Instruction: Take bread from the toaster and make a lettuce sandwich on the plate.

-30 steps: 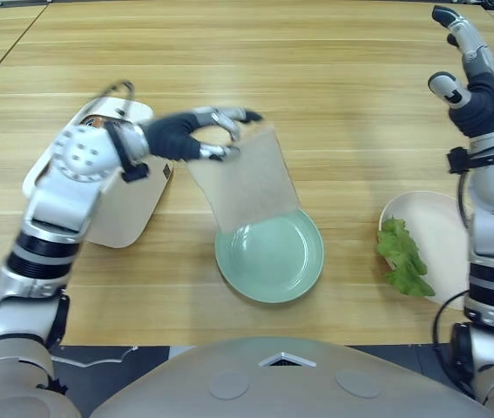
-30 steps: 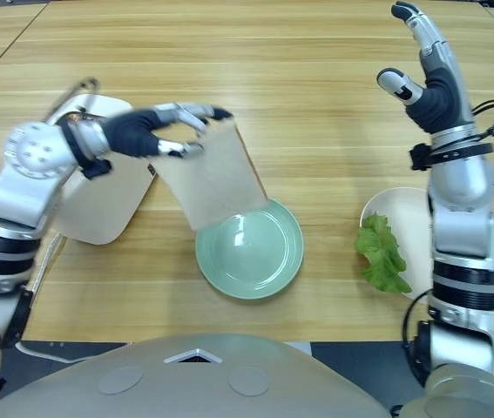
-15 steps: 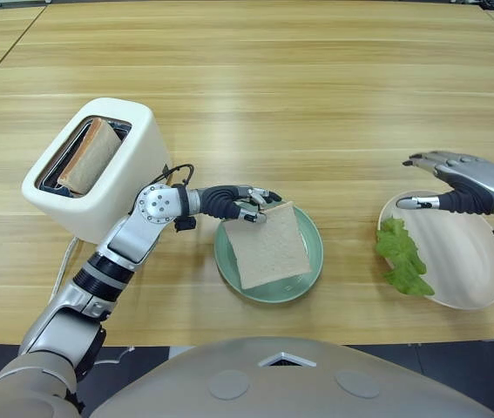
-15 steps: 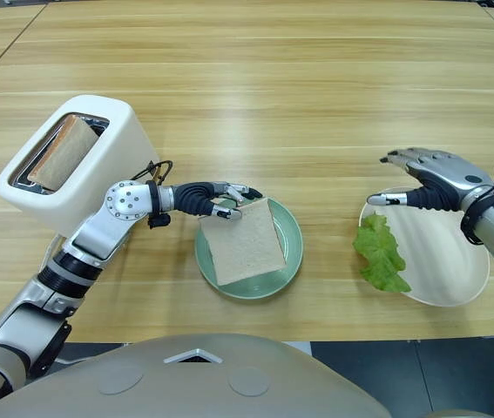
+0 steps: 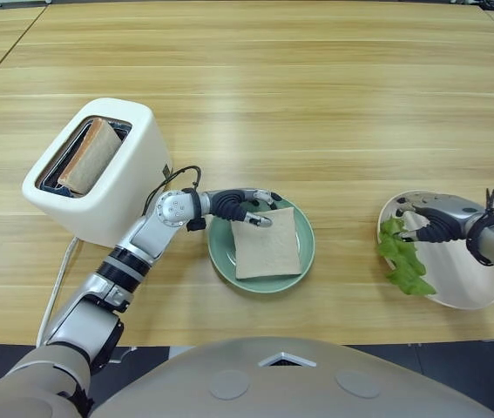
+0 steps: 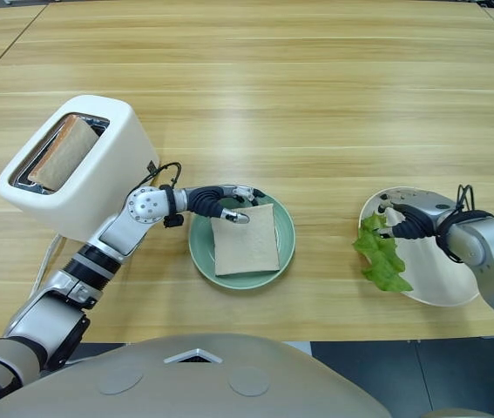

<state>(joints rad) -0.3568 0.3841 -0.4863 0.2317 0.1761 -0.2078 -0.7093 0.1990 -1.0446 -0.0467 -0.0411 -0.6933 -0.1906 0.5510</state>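
Left eye view first: where's the bread?
— One bread slice (image 5: 266,246) lies flat on the green plate (image 5: 219,261), mid-table, on the robot's side; it covers most of the plate's centre.
— L side, what's it doing?
— The left hand (image 5: 240,205) sits at the slice's far-left corner; fingers curled, thumb tip on top of that corner, the other tips just past the slice's far edge; reads as letting go of the slice.
— Toaster?
— White toaster (image 5: 107,187) stands left of the green plate, near but apart; a second slice (image 5: 90,155) sticks up out of its slot, leaning a bit.
— R side?
— A pale plate (image 5: 464,279) sits toward the right end of the wooden table (image 5: 316,87), well apart from the green one; the lettuce (image 5: 406,259) lies on its left part, w/ the leaf hanging over the rim.
— And the hand there?
— The right hand (image 5: 434,222) is low over the pale plate; fingers bent in and still open around the leaf's far end; the rest of the leaf rests on the plate.
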